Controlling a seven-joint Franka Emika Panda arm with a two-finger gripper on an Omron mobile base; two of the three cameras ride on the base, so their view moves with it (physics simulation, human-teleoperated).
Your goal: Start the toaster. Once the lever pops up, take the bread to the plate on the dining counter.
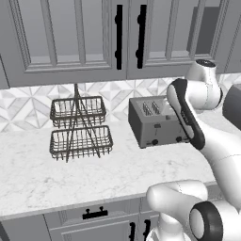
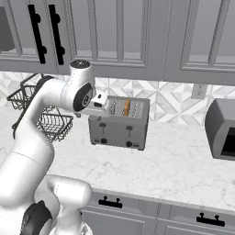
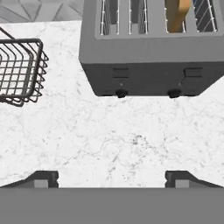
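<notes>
The grey four-slot toaster (image 1: pixel 153 123) (image 2: pixel 120 123) (image 3: pixel 151 57) stands on the marble worktop against the tiled wall. The bread (image 2: pixel 127 107) (image 3: pixel 177 15), tan with an orange crust, stands upright in one of its right-hand slots. Two dark lever tabs (image 3: pixel 120 72) and two dark knobs (image 3: pixel 121 93) sit on its front. My gripper (image 3: pixel 112 179) (image 2: pixel 102 110) hovers above the worktop just in front of the toaster's left half, pointing down. It is open and holds nothing. The plate and the dining counter are out of view.
A two-tier wire basket (image 1: pixel 80 127) (image 2: pixel 50 121) (image 3: pixel 19 72) stands left of the toaster. A dark boxy appliance (image 2: pixel 222 128) sits at the right. Grey wall cabinets (image 1: pixel 70 37) hang overhead. Bare marble (image 3: pixel 131 135) lies in front of the toaster.
</notes>
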